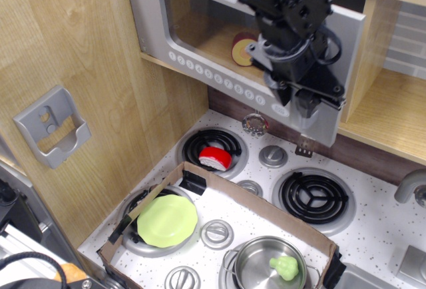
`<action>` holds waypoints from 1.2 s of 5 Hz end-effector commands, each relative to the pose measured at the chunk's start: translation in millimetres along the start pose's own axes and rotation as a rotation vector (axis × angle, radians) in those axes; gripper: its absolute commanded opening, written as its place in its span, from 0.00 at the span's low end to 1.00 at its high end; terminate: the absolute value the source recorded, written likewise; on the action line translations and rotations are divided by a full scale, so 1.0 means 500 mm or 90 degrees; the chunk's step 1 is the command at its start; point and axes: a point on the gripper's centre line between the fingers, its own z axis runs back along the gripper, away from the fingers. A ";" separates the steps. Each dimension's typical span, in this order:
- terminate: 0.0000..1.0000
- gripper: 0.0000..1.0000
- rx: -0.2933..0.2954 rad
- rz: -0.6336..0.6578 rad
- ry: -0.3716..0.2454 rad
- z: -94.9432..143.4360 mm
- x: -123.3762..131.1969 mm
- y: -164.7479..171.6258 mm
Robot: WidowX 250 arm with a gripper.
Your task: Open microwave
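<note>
A toy play kitchen is shown: a speckled stovetop (393, 229) with coil burners (313, 197) (knobs between them), wood-grain panels (80, 42), a small pot (263, 266).

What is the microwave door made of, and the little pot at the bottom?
The microwave door looks like matte grey plastic with a clear see-through window: you can see a round toy inside. The pot looks like shiny metal, probably steel, since it gleams and mirrors light around the green toy in it.

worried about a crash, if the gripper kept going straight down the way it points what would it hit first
Probably the stove back: the gripper points down past the microwave door's lower edge, toward the knob and right burner. Depth is unclear.
</note>
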 end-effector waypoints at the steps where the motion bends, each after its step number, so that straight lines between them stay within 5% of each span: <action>1: 0.00 0.00 0.057 0.066 0.008 0.051 -0.071 0.025; 2: 0.00 1.00 0.055 0.110 0.055 0.081 -0.120 0.036; 4: 0.00 1.00 0.007 0.313 0.093 0.092 -0.179 -0.078; 6: 0.00 1.00 -0.055 0.417 0.062 0.073 -0.124 -0.187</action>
